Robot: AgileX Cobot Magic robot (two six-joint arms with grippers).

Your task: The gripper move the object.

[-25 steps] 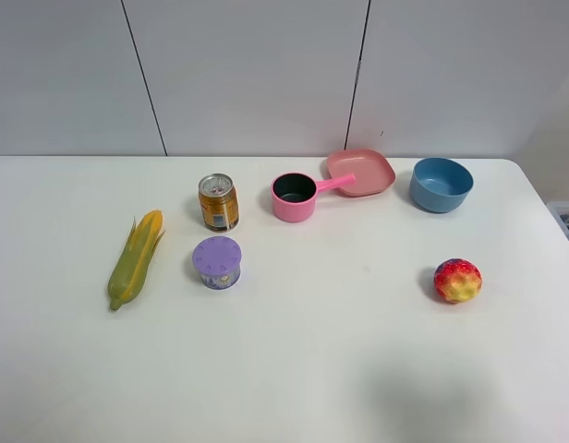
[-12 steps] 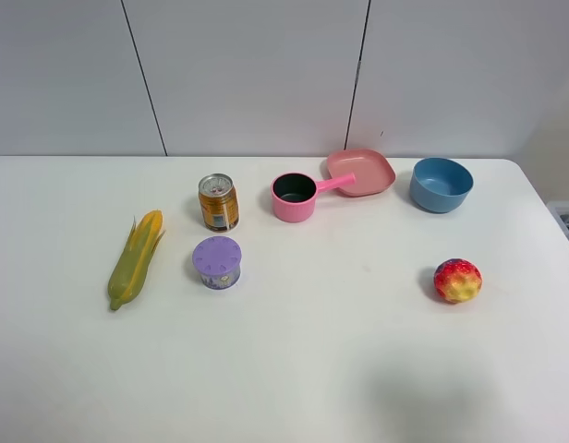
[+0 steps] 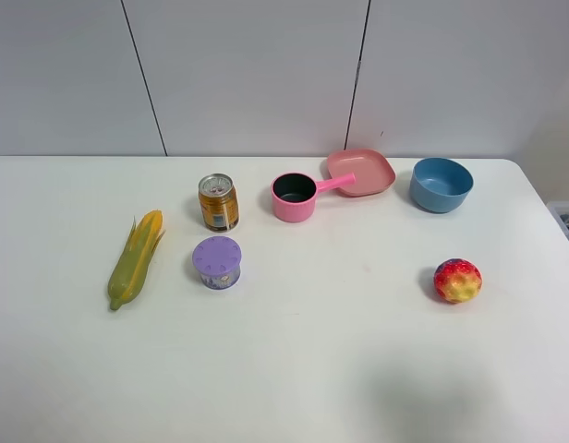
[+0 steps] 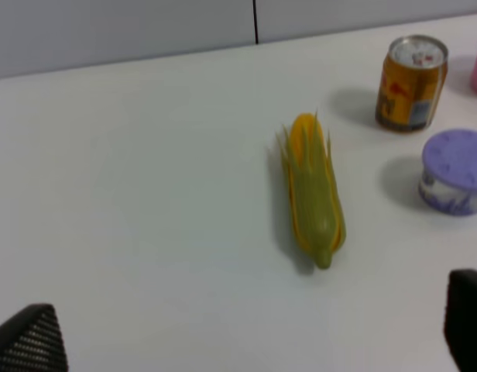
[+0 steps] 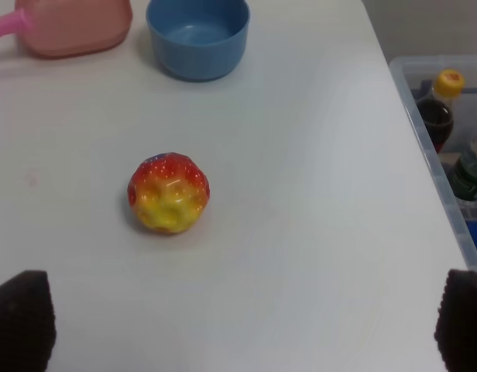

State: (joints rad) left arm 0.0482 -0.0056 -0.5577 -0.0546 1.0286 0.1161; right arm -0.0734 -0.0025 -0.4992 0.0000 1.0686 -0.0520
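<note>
Corn [image 3: 135, 259] is lying flat on the table [image 3: 294, 369], at about 9 o'clock from table centre, long axis running roughly 1 to 7 o'clock in the high view, yellow kernel end toward the wall, green husk end toward the near edge. Nothing is touching it.

Can [image 3: 218, 201] is standing upright at the corn's 2 o'clock, near but apart. Purple cup [image 3: 217, 262], lid on, is sitting at the corn's 3 o'clock, just below the can. Pink pot [image 3: 296, 197] is sitting at 3 o'clock of the can, its handle pointing toward the pink plate [image 3: 361, 172] and overlapping its rim. Blue bowl [image 3: 441, 184] is sitting just beside the plate at its 3 o'clock. Bumpy ball [image 3: 457, 280] is resting well apart from the corn, at 3 o'clock on the table, below the bowl.

Left gripper [image 4: 246, 341]: only two dark fingertips are showing at the wrist frame's corners, spread wide, holding nothing, corn lying ahead between them. Right gripper [image 5: 242, 322]: fingertips likewise spread wide, empty, the ball ahead. A bin [image 5: 447, 147] with bottles is sitting off the table edge.
</note>
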